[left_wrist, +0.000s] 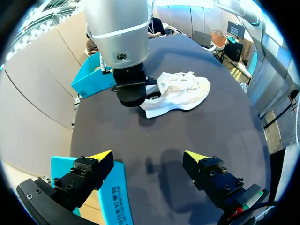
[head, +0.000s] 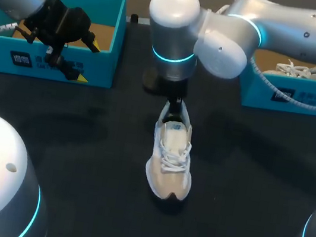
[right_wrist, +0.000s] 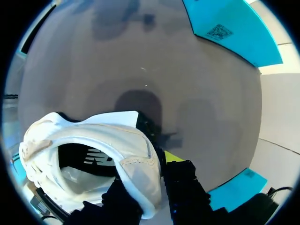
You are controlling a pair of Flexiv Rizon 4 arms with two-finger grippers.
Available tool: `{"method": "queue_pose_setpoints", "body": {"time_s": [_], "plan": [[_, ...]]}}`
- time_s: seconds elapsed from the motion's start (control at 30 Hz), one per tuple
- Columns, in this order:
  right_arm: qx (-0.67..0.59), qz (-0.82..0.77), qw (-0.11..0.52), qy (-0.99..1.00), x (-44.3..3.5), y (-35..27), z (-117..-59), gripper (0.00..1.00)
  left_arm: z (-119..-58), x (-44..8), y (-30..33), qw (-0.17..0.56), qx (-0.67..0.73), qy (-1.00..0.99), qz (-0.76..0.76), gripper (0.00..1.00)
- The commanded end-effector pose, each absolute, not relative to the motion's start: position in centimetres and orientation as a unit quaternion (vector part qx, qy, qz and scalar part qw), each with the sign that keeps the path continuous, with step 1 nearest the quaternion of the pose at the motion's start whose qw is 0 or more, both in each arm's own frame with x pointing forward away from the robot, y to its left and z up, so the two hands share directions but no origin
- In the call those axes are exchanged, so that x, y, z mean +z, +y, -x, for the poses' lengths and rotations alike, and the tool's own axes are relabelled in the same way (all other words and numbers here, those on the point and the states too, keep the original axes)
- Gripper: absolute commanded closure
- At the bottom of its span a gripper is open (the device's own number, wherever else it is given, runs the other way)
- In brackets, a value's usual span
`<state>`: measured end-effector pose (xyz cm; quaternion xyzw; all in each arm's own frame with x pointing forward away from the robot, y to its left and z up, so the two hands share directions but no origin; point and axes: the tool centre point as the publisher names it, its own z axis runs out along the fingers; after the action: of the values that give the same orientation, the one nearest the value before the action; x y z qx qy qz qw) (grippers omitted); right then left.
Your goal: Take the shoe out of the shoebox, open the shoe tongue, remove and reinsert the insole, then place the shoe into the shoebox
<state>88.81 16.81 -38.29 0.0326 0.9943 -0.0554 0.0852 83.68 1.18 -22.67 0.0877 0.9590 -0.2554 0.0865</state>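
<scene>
Nearest thing is the shoe (head: 170, 162), a pale sneaker sitting sole-down in the middle of the dark counter (head: 82, 142), toe pointing at the robot and heel pointing away. It's out of both boxes.

My read on handling: it's going to be light and floppy. The upper and tongue are soft fabric that'll buckle if you pinch them, the laces are loose and love to snag, and the only properly stiff parts are the sole and the heel cup. So the padded heel collar is the sensible place to hold it, with one finger inside and one outside. The toe will probably sag or swing if it gets lifted from there.

That's pretty much where the right tool (head: 175, 105) is. It comes straight down onto the back of the shoe, and in the right wrist view the white collar rim sits pinched between its two fingers, so I'd call it clamped on the heel.

Further back, the left tool (left_wrist: 149, 157) hangs over the left shoebox (head: 114, 21) at the far left edge, fingers spread wide with nothing in them, well apart from the shoe. That box looks empty.

On the far right is the right shoebox (head: 270, 91), with a second shoe (head: 298, 71) lying in it.
</scene>
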Motion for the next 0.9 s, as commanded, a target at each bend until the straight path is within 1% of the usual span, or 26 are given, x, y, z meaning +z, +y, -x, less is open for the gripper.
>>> {"method": "queue_pose_setpoints", "body": {"time_s": [0.03, 0.13, 0.17, 0.53, 0.9], "plan": [[-0.062, -0.032, 0.089, 0.994, -35.5, 16.7, -88.6, 1.0, -83.6, -22.6, 1.1, 0.086, -0.253, 0.96, -0.087, 0.0], [-0.047, -0.034, 0.097, 0.994, -33.0, 16.6, -88.6, 1.0, -83.6, -22.6, 1.1, 0.086, -0.253, 0.96, -0.087, 0.0], [-0.053, -0.032, 0.091, 0.994, -32.2, 16.6, -88.5, 1.0, -83.6, -22.6, 1.1, 0.086, -0.253, 0.96, -0.087, 0.0], [-0.07, -0.006, 0.114, 0.991, -24.0, 16.6, -88.4, 1.0, -83.6, -22.6, 1.1, 0.086, -0.253, 0.96, -0.087, 0.0], [-0.055, 0.0, 0.13, 0.99, -18.6, 15.5, -88.9, 1.0, -83.6, -22.6, 1.1, 0.086, -0.253, 0.96, -0.087, 0.0]]}}
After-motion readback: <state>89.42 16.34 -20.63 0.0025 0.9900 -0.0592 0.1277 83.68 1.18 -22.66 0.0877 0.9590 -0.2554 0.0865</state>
